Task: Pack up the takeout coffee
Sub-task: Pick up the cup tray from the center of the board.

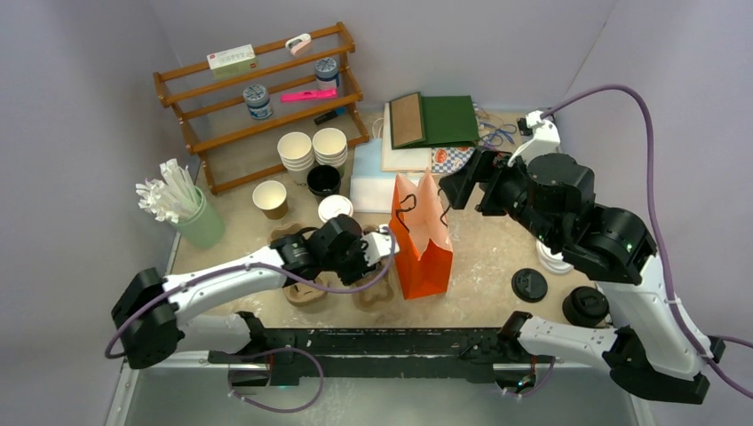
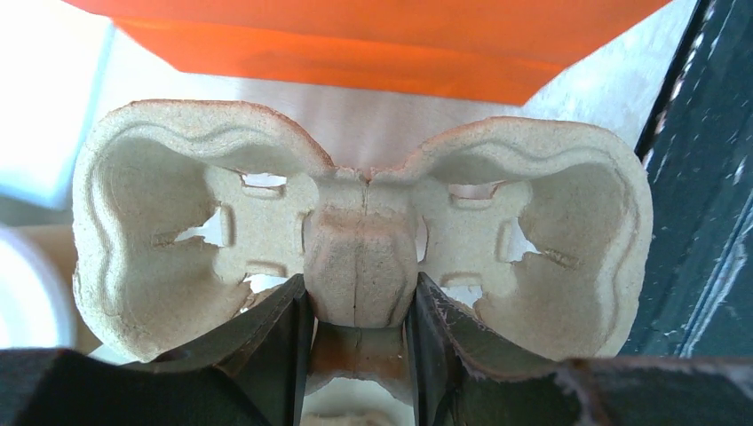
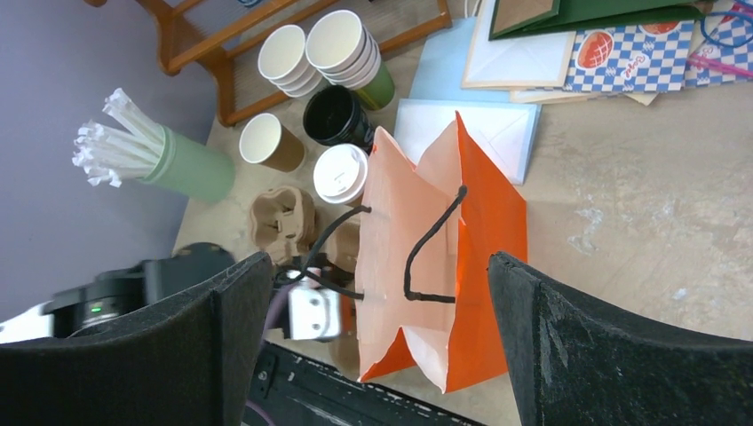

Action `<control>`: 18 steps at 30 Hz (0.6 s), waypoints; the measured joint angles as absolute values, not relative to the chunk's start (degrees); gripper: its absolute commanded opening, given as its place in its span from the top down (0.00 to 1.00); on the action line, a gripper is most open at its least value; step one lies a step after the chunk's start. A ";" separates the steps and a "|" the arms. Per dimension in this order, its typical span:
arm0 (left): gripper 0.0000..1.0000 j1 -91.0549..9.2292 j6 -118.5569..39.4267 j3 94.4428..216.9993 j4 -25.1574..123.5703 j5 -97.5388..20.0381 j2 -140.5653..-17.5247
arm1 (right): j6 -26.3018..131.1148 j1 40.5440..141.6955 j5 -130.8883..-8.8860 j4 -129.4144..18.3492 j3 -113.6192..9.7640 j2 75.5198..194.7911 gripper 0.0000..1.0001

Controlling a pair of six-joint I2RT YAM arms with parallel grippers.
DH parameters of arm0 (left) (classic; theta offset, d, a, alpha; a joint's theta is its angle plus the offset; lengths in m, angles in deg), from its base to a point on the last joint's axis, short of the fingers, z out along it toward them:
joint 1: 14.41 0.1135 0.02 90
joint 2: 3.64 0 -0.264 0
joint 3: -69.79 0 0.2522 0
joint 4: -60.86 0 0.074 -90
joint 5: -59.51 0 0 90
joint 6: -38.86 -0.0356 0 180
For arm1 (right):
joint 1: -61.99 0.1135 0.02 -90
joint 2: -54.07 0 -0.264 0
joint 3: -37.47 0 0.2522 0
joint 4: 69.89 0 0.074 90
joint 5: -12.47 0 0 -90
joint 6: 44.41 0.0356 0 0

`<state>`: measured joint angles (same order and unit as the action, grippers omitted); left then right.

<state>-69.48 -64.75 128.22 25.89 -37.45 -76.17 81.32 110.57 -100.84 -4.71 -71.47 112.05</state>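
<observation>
Tan pulp carrier [image 2: 142, 222] gripped beside the orange bag [image 1: 424, 253].
Our left gripper [image 2: 358, 306] is clamped on its centre ridge; our right gripper [image 3: 373, 275] gapes wide, empty, over the bag. We see the open kraft cup [image 1: 270, 199] and the lidded cup [image 1: 335, 208] standing on the table behind the carrier.

Orange bag [image 1: 424, 253] — tan carrier [image 2: 533, 222] — brown cup [image 1: 271, 199]

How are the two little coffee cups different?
The open brown cup has no lid, so its pale inside shows; the lidded cup wears a round white lid. The open brown cup stands nearer the straws; the lidded cup stands beside the orange bag. Both stand upright.
</observation>
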 measured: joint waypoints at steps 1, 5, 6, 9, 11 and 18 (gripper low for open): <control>0.61 -69.48 -63.90 128.70 24.95 -36.90 -74.23 | 81.54 110.57 -100.82 -4.64 -71.14 112.05 0.08; 0.61 -69.48 -60.64 131.65 20.75 -34.02 -67.03 | 81.73 110.57 -100.53 -4.58 -69.57 112.18 0.08; 0.61 -69.48 -59.83 132.76 19.66 -33.23 -65.55 | 81.71 110.57 -100.47 -4.51 -69.35 112.31 0.08; 0.61 -69.48 -58.08 137.68 16.01 -31.16 -62.05 | 81.73 110.57 -100.25 -4.34 -69.26 112.97 0.10; 0.61 -69.48 -57.60 141.79 14.00 -30.63 -60.98 | 82.06 110.57 -100.16 -3.66 -69.26 113.56 0.13; 0.60 -69.48 -57.28 156.67 8.34 -27.66 -59.49 | 82.61 110.57 -99.42 -1.47 -68.82 117.06 0.24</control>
